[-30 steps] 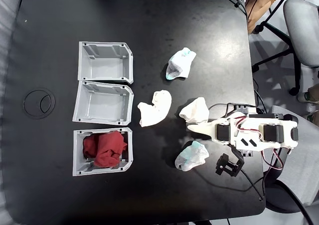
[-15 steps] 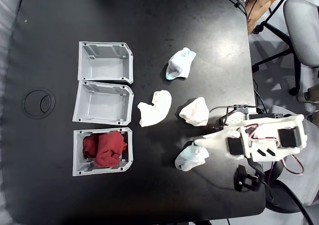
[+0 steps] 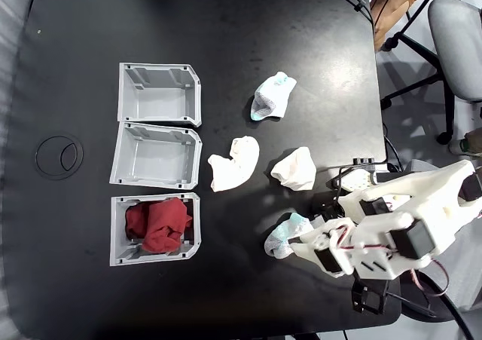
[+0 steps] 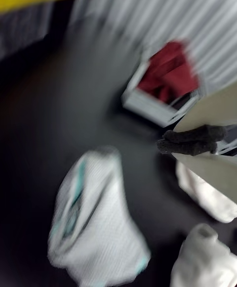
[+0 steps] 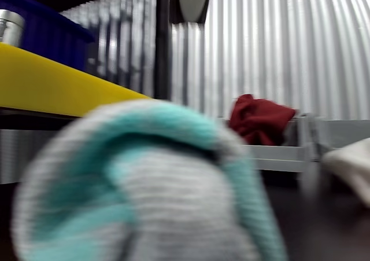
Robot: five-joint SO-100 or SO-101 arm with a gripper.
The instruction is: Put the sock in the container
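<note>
The sock (image 3: 283, 234) is white with pale mint patches. It lies on the black table near the front right in the fixed view, and it shows blurred in the wrist view (image 4: 94, 218) and close up in the other view (image 5: 144, 191). My gripper (image 3: 303, 238) is above it on its right, tips well clear of it. The jaws are shut with nothing between them (image 4: 170, 143). Three light grey bins stand in a column at the left: the top one (image 3: 160, 70) and the middle one (image 3: 154, 159) are empty, and the bottom one (image 3: 117, 231) holds a red cloth (image 3: 157, 223).
Two plain white socks (image 3: 233, 164) (image 3: 295, 168) lie mid-table, and another white sock with blue-green edging (image 3: 273, 96) lies farther back. A black ring (image 3: 59, 155) marks the table's left. The table edge and an office chair (image 3: 456, 38) are at the right.
The arm has swung from beside the plain white sock toward the table's front. Its gripper tip is now above the mint-patched sock. Socks and bins have stayed put.
</note>
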